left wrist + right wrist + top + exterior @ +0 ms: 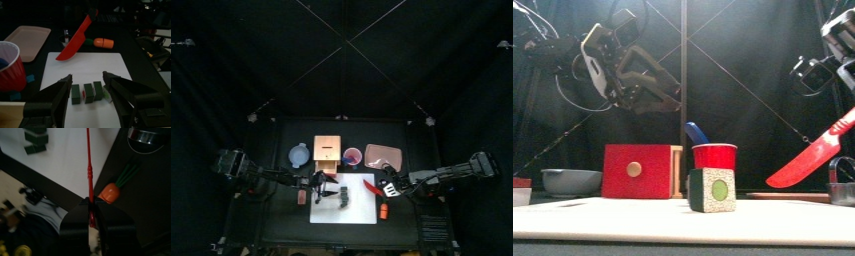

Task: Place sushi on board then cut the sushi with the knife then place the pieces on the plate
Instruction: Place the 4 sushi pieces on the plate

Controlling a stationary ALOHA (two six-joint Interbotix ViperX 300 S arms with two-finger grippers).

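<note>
Sushi roll [714,190] end-on; red knife [814,155] seemingly aslant

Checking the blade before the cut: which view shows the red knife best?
The front view: the red knife shows broadside, tilted tip-down. The left wrist view shows it slanted beyond the sushi roll; the right wrist view shows it only edge-on, clamped in the right hand; in the top view it is tiny.
</note>
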